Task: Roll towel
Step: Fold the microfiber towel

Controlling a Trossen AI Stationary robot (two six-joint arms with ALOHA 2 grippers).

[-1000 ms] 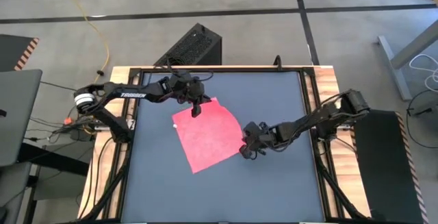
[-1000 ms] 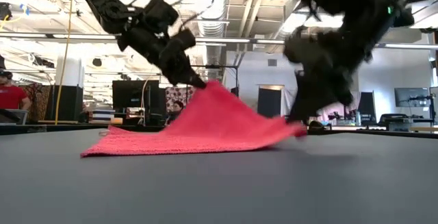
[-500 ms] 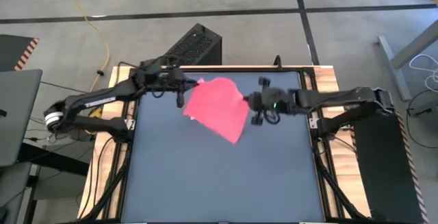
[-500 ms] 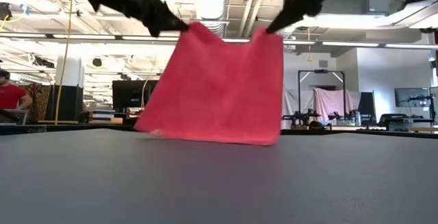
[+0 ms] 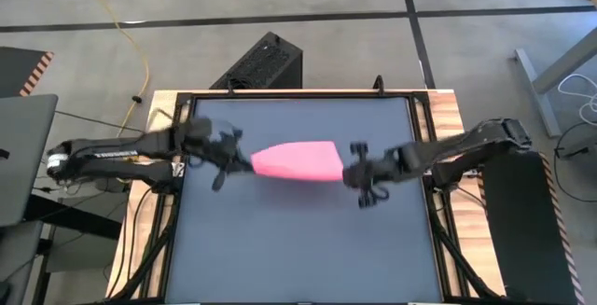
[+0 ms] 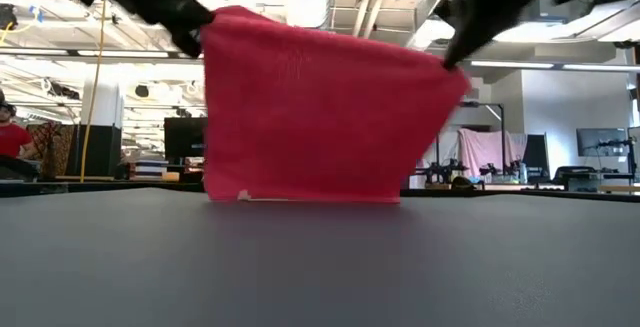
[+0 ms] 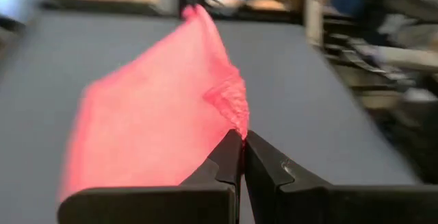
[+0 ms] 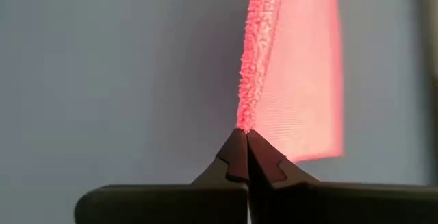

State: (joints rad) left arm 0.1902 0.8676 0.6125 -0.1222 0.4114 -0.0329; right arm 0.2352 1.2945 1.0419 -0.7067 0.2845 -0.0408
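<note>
The left end effector (image 5: 244,159) and the right end effector (image 5: 347,167) each pinch a top corner of the towel (image 5: 297,160). It hangs stretched between them, above the middle of the worktop (image 5: 298,240).

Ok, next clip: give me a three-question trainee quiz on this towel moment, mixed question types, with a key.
1. True or false: the towel lies flat on the table.
2. Which holds a top corner of the towel? A) only the left gripper B) only the right gripper C) both
3. Fill in: in the low view, the towel's bottom edge hangs at or near the ____.

Key
1. False: it hangs stretched between the two grippers.
2. C: each is shut on a corner.
3. Table.
</note>
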